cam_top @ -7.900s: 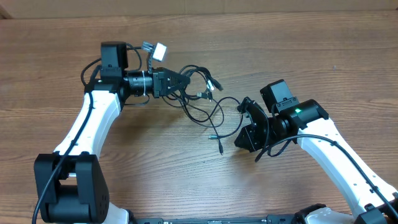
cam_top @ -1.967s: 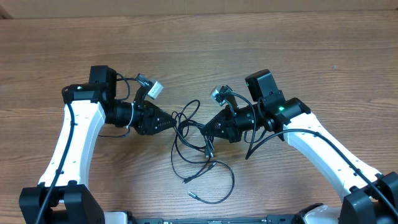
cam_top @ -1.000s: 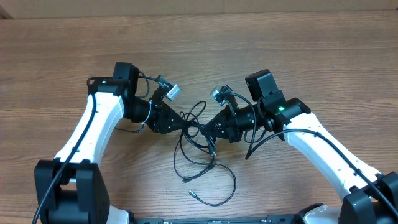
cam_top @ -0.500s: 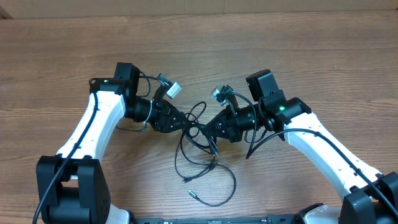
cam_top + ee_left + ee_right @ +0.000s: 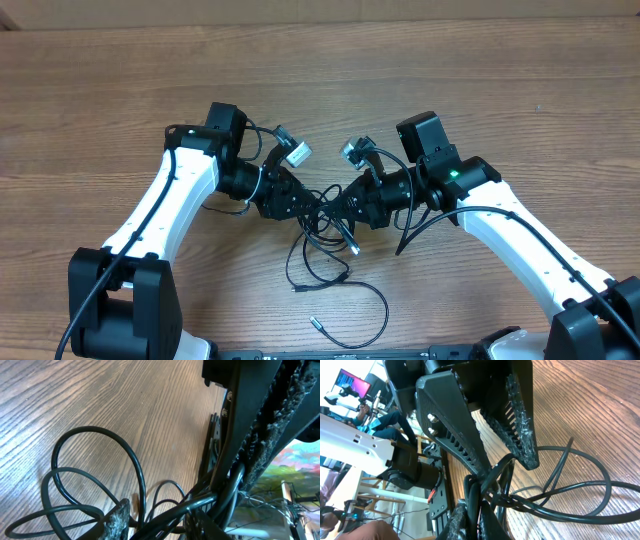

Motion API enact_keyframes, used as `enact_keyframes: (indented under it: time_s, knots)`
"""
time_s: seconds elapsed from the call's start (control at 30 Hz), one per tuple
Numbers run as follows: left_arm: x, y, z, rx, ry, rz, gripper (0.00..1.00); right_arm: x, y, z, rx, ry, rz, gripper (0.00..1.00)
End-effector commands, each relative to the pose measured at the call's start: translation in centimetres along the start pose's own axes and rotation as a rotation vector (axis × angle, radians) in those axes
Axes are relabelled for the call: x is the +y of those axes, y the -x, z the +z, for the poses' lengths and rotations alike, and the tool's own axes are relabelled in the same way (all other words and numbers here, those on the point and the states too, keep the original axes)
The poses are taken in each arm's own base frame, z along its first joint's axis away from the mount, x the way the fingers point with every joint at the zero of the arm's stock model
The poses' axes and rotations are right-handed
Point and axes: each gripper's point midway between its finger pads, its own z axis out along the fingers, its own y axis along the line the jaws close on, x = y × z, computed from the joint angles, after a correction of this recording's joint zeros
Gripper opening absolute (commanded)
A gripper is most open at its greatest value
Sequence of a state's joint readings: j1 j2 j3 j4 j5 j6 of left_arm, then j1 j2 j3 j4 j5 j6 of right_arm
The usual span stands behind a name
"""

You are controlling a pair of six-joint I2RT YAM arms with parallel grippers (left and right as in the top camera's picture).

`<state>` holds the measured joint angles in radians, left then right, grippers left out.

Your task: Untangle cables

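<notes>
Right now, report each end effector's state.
Left end effector: at the cables, grip cannot be told.
Right end effector: closed on the cables.

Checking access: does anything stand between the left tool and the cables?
Nothing visible does. The left tool is right in the cables, with cords running between its fingers. The right tool, shut on the same tangle, sits just opposite.

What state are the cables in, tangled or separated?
Tangled: the cables bunch into one knot, with loops crossing each other.
</notes>
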<state>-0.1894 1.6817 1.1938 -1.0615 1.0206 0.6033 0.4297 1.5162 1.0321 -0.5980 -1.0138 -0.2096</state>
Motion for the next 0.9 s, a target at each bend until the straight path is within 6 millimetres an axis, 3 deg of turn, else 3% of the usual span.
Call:
enact_keyframes:
  time_s: [0.0,0.07,0.13,0.37,0.67,0.87]
  knots:
    - [-1.1,0.6,0.3,-0.016,-0.046,0.037,0.34,0.6,0.6,-0.1,-0.014,0.019,-0.024,0.04]
    - [-1.1,0.6,0.3,-0.016,-0.045,0.036,0.23,0.6,0.6,-0.1,-0.014,0.019,-0.024,0.04]
    - [-1.1,0.6,0.3,-0.014,-0.047,0.032,0.04,0.6,0.6,-0.1,-0.014,0.019,-0.024,0.04]
    - [-0.1,-0.3,-0.8,-0.001,-0.005,-0.029,0.04,0.3,0.4,-0.1,-0.005,0.004,-0.013,0.04]
    - [2.5,-0.2,-6.1,-0.124,0.094,-0.124,0.04,-4.2,-3.4,-1.0,0.136,-0.285,0.112,0.04]
    - [2.8,0.0,-8.6,-0.193,0.134,-0.138,0.04,-7.4,-5.0,-2.6,0.186,-0.506,0.200,0.04]
